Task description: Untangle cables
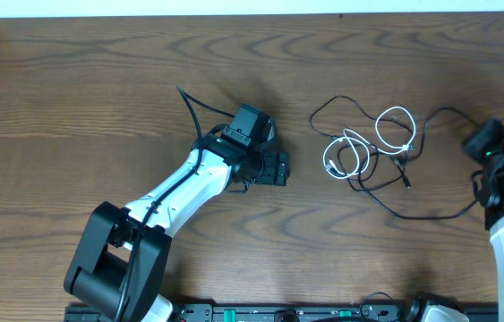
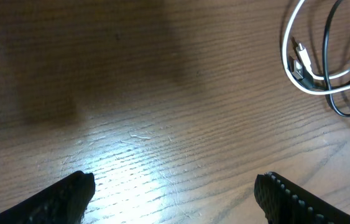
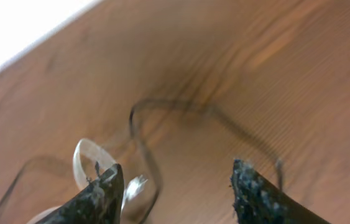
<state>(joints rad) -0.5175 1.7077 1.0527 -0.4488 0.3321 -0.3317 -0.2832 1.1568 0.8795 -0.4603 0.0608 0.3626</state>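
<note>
**Overhead: cords crossed in one cluster, both end effectors empty**

The left end effector (image 2: 175, 202) has its fingers spread wide over bare wood and holds nothing. In the left wrist view the white cord (image 2: 285, 53) and its plug lie ahead and off to one side. The right end effector (image 3: 175, 193) also shows its fingers apart with nothing pinched. The black cord (image 3: 134, 127) runs, blurred, across the wood beyond the gap.

Seen from above, the job looks unfinished. White loops and black cord cross at several spots in one cluster, right of centre on the worktop (image 1: 99, 80), between the two end effectors. No tight knot shows and the crossings look loose. What is left seems to be lifting one cord clear and laying it apart from the other. A long black run trails toward the right arm.

Bare wood opens broadly to the left of the cluster and on its far side, and the far edge is well apart from the cords. The left arm fills the near left. On the right, the worktop's edge is out of frame, so the room there cannot be judged.
</note>
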